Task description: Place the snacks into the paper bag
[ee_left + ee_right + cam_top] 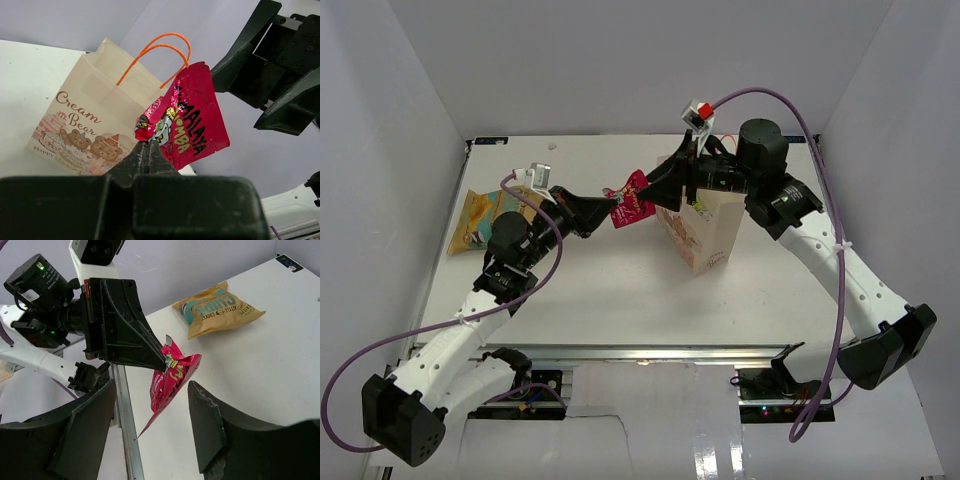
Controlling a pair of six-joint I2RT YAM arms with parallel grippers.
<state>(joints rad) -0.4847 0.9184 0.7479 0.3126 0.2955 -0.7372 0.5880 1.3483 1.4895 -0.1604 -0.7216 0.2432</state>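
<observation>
Magenta-pink packet (192, 117) hangs from the very tips of the left gripper (149, 147), whose jaws are pressed together on the packet's lower corner, beside a twisted red end of the wrapper. From that pinch the packet fans up and away from the hand, raised off the table (620, 290), its printed face turned toward the left wrist camera.

Straight ahead of the left gripper, past the packet, the right gripper (660, 188) faces it with its jaws spread wide and nothing held. In the right wrist view the packet shows in the gap between the two dark fingers (210, 425), a little beyond their tips. In the left wrist view the upper finger's tip comes up close to the packet's top corner; whether it touches cannot be told.

Beyond the packet from the left hand, the paper bag (85, 110) stands upright on the table, mouth open, its orange cord handles (160, 50) arching above the rim. From above, the packet sits just beside the bag on the left hand's side, not over its mouth, and the right gripper's wrist hovers over the bag's top.

Behind the left gripper, near that arm's forearm, a yellow-tan pouch (217, 310) lies flat on the table, well apart from the held packet.
</observation>
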